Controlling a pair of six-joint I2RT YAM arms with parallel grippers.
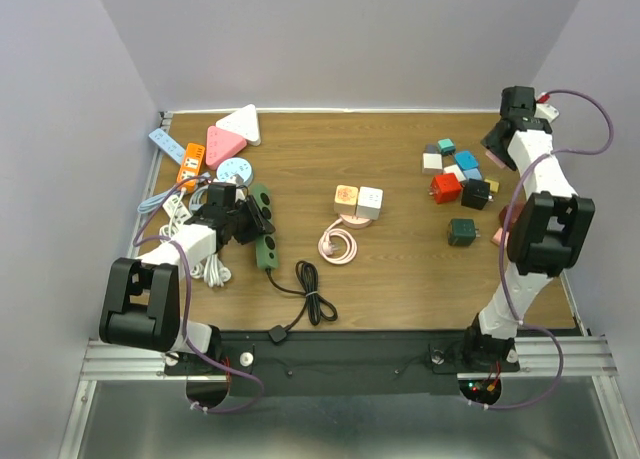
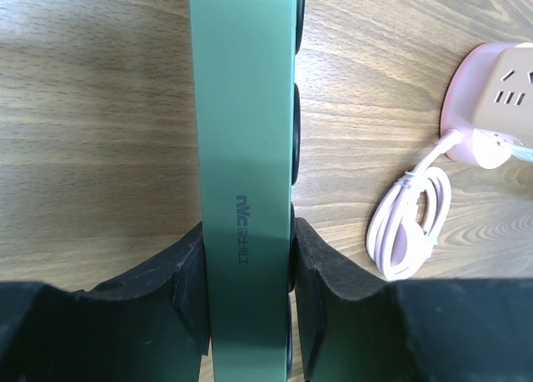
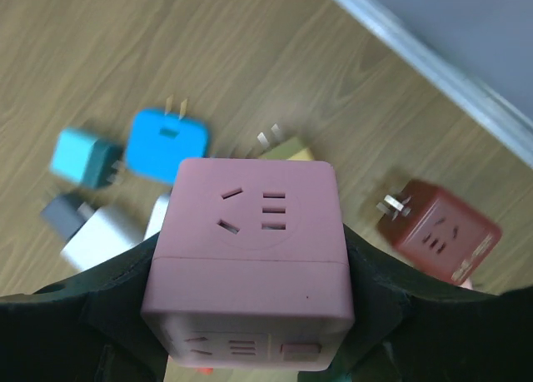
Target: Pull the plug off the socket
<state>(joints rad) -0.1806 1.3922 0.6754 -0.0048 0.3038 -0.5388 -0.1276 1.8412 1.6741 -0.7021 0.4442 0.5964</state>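
Currently, on the left of the wooden table (image 1: 400,279), the left gripper (image 2: 248,274) is clamping a green power strip (image 2: 246,149) by its long sides, with a black cord (image 1: 310,289) lying nearby. Farther right, the right gripper (image 3: 250,274) is squeezing a pink cube socket (image 3: 254,224), holding it above scattered colourful plugs (image 1: 445,187).

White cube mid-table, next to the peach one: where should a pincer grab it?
Come straight down and close on the white cube by its near and far walls. The peach cube sits tight against one of its other sides, probably leaving no room for a finger there. The flat, upright walls suit a top-down pinch.
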